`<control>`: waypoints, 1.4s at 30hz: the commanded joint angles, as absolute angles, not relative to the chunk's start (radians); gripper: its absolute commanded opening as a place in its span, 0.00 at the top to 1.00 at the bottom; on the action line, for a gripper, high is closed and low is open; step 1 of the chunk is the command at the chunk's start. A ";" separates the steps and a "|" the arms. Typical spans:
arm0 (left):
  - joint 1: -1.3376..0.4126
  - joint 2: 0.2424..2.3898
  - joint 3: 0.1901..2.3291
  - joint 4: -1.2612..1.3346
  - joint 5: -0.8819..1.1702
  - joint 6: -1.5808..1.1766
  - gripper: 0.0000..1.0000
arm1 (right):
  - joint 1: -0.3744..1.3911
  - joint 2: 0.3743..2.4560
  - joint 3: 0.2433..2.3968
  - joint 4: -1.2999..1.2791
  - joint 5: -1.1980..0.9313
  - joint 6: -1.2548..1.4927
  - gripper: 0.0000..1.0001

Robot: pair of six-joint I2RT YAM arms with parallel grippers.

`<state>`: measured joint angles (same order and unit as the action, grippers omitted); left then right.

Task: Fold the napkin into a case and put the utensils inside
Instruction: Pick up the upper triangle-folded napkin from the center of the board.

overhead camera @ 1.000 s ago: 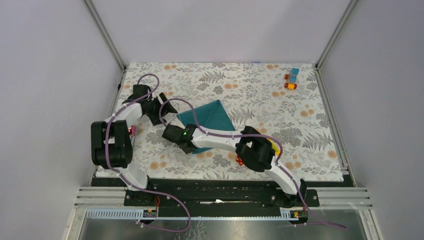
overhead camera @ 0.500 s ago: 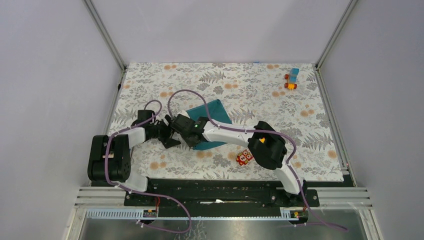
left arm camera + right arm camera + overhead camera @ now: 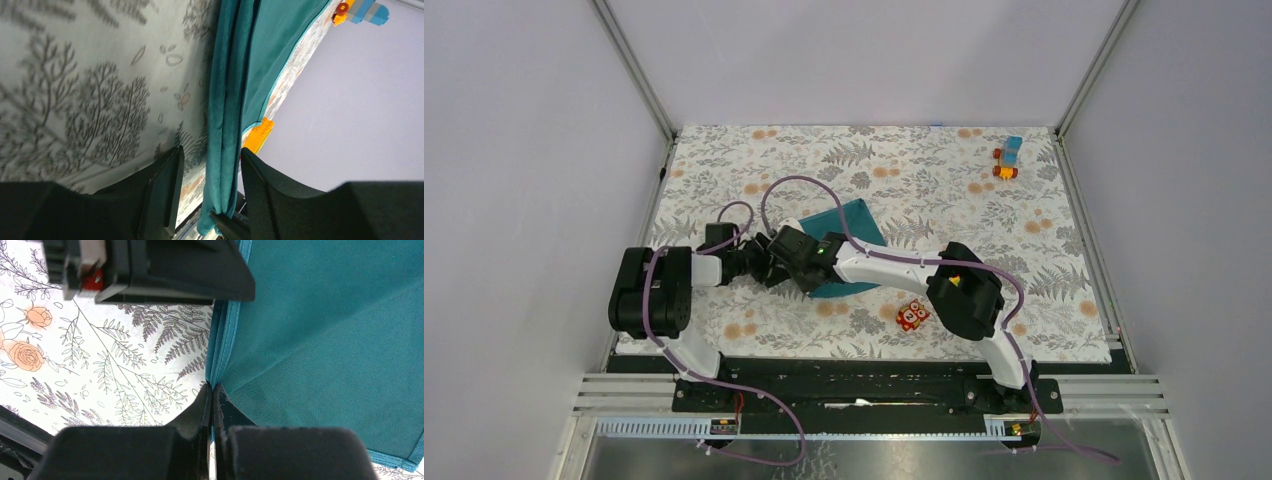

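Nearest you, close to the front edge of the floral surface, a small red owl toy stands just beside your right arm's elbow, apart from the cloth.

Further in, both of your arms reach to the same spot left of the middle. Your right pincer is pressed together on the napkin. In the right wrist view its two black fingertips meet with the stitched hem caught between them, at the cloth's left edge. Your left pincer comes in from the opposite side and stands spread, one finger on each side of that same edge. In the left wrist view the edge shows as doubled teal layers running between the fingers. The cloth touches one finger, and a strip of printed surface shows between it and the other. The right wrist view also shows the left pincer's black body just beyond the right fingertips, close by the hem.

The napkin lies folded on the surface, a teal shape stretching from the two pincers toward the middle. Your right forearm crosses over its near part.

Past the cloth, the left wrist view catches an orange block on the surface. Farthest off, near the far right corner, a small blue block car with orange wheels sits well apart from everything else.
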<state>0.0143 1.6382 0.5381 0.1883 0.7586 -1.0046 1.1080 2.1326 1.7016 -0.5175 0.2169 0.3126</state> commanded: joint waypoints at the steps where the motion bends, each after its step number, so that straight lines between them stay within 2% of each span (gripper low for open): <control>1: 0.021 1.719 0.586 0.322 0.727 -1.036 0.50 | 1.104 2.069 1.700 -0.494 0.206 0.324 1.00; 4: 0.023 1.743 0.632 0.307 0.722 -1.025 0.53 | 1.104 2.076 1.698 -0.494 0.203 0.317 1.00; 10: 0.039 1.747 0.669 0.237 0.719 -0.974 0.71 | 1.104 2.109 1.703 -0.494 0.191 0.300 1.00; 14: 0.043 1.746 0.666 0.210 0.726 -0.957 0.78 | 1.104 2.126 1.698 -0.485 0.186 0.280 1.00; 16: 0.043 1.760 0.664 0.212 0.739 -0.959 0.85 | 1.104 2.137 1.694 -0.473 0.200 0.273 0.98; 30: 0.053 1.779 0.680 0.143 0.784 -0.946 1.00 | 1.164 2.200 1.676 -0.351 0.381 0.209 0.38; 36: 0.060 1.794 0.700 0.118 0.814 -0.963 1.00 | 1.200 2.227 1.699 -0.290 0.502 0.187 0.30; 42: 0.062 1.794 0.704 0.094 0.811 -0.964 1.00 | 1.231 2.291 1.732 -0.267 0.689 0.182 0.33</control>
<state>0.0536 1.7882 0.6796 0.1066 0.7830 -0.9688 1.2102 2.2509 1.6913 -0.3088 0.5159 0.1959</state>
